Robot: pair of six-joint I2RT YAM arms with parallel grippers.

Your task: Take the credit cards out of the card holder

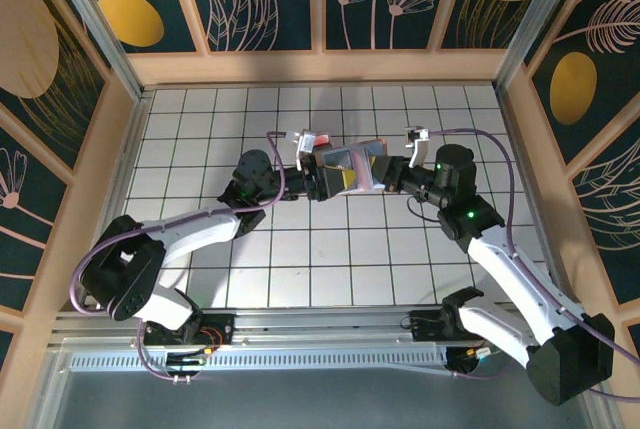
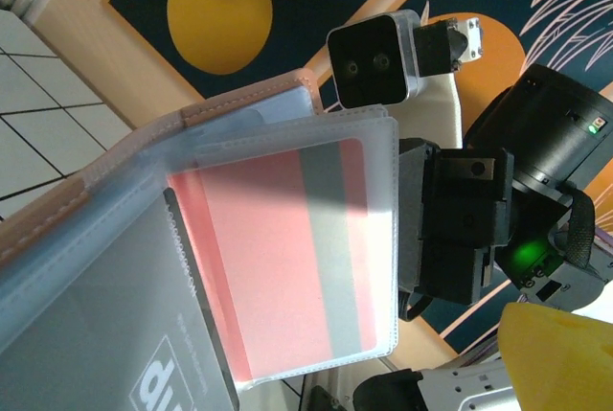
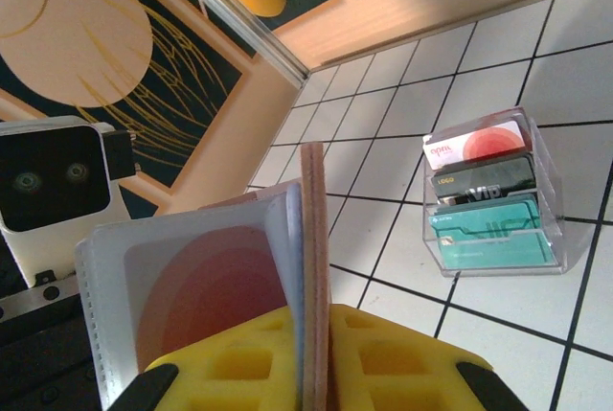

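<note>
White tiles cover the table (image 1: 200,119), and both arms reach in over its middle. The card holder (image 1: 350,164) is up in the air between them, open like a little book.

The right gripper (image 3: 311,353) pinches the holder's pink edge tight between its yellow fingers (image 3: 239,363). The left gripper (image 1: 312,181) holds nothing. In its own wrist view one yellow finger (image 2: 565,353) sits far out to the side, off the holder, so I think its jaws stand wide.

A pink card with a grey stripe (image 2: 278,267) sits inside a see-through sleeve (image 2: 378,143) of the holder. My guess is that pulling this card out is the job right now.

To do it well, the right gripper should hold firm so the holder does not swing. The left gripper should come to the sleeve's open end, but I cannot tell which end that is. It should pinch just the card, not the plastic, then pull straight along the sleeve.

A clear box (image 3: 544,191) stands on the tiles far below the left gripper. It holds a white and red card (image 3: 479,143), a black card (image 3: 484,181) and a teal card (image 3: 488,234). The floppy sleeve and the right arm's camera (image 2: 374,61) are both close, so the left gripper could bump them.
</note>
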